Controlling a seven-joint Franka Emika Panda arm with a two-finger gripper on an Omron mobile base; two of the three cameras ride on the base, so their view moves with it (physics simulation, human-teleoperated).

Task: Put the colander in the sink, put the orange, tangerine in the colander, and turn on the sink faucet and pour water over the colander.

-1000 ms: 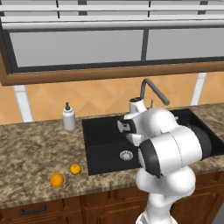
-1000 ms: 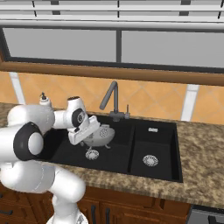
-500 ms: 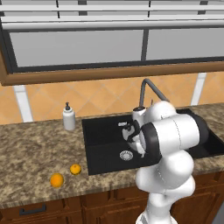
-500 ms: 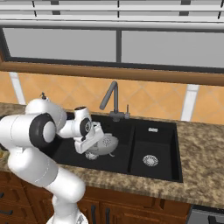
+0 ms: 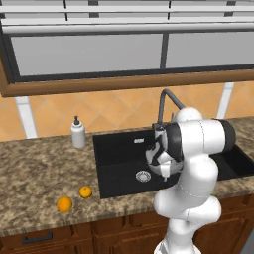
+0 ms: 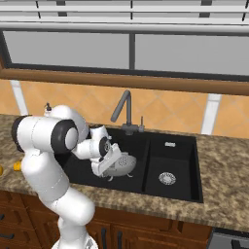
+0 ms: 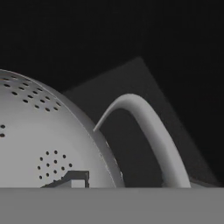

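We carry colander (image 6: 119, 164) low in left basin of sink (image 6: 180, 158), tilted, near divider, whether touching floor unclear. Tool (image 6: 108, 162) appears clamped on colander rim beside loop handle (image 7: 148, 127); exact finger gap we cannot tell. We judge step one nearly done: colander in sink, not released. Left: orange (image 5: 64, 204) and tangerine (image 5: 85, 191) sit near front edge of table, left of sink, just apart. Sink faucet (image 6: 124, 112) at back edge, no water visible.

Grey perforated metal colander (image 6: 121, 164) with dotted hole clusters; black rectangular double-basin sink (image 6: 182, 158). Speckled brown granite counter (image 5: 34, 173), two orange fruits (image 5: 64, 204), white soap bottle (image 5: 78, 134).
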